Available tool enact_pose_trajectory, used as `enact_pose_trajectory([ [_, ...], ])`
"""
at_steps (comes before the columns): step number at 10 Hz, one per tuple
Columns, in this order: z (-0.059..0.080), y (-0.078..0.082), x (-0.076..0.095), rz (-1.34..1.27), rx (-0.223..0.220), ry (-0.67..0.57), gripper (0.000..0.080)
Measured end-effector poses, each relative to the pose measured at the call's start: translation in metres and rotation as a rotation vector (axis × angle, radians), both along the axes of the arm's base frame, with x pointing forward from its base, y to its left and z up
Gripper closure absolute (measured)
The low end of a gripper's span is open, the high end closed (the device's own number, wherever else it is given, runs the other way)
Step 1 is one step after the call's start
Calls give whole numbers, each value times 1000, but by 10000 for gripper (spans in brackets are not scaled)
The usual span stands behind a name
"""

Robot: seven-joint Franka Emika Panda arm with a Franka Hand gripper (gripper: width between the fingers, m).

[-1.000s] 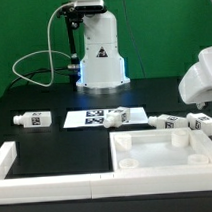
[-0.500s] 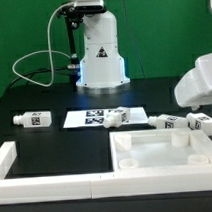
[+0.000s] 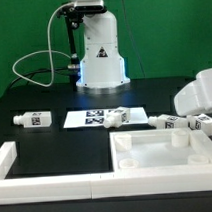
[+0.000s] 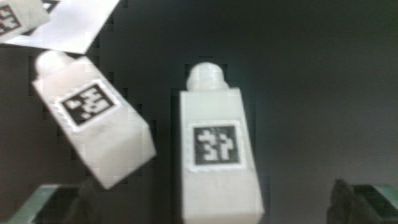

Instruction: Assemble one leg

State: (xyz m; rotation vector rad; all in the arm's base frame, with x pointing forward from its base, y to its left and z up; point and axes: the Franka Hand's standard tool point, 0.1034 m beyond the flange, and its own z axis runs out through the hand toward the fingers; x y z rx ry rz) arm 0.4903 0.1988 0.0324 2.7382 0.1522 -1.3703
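Several white legs with black-and-white tags lie on the black table. In the wrist view one leg [image 4: 217, 140] lies lengthwise midway between my fingers, rounded tip pointing away, and a second leg [image 4: 89, 110] lies tilted beside it. My gripper [image 4: 210, 205] is open, with one finger on each side of the centred leg and not touching it. In the exterior view my gripper [image 3: 198, 112] hangs low over the two legs [image 3: 167, 120] at the right. Another leg [image 3: 121, 116] lies by the marker board and one more leg [image 3: 35, 119] lies at the left.
The marker board [image 3: 90, 118] lies in mid table; its corner shows in the wrist view [image 4: 63, 25]. The large white square panel [image 3: 166, 151] with round sockets sits in front of the legs. A white L-shaped fence [image 3: 8, 158] borders the front left. The robot base [image 3: 99, 54] stands behind.
My gripper has come down and shifted slightly toward the exterior view's left, ending just above the legs at the right. The parts have not moved.
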Motion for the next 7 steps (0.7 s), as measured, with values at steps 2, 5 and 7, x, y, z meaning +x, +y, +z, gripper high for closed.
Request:
enact_pose_trajectory([
  [2, -12, 1, -8, 4, -2, 7, 151],
  [5, -19, 1, -11, 9, 4, 4, 151],
  [7, -19, 1, -11, 9, 4, 4, 381],
])
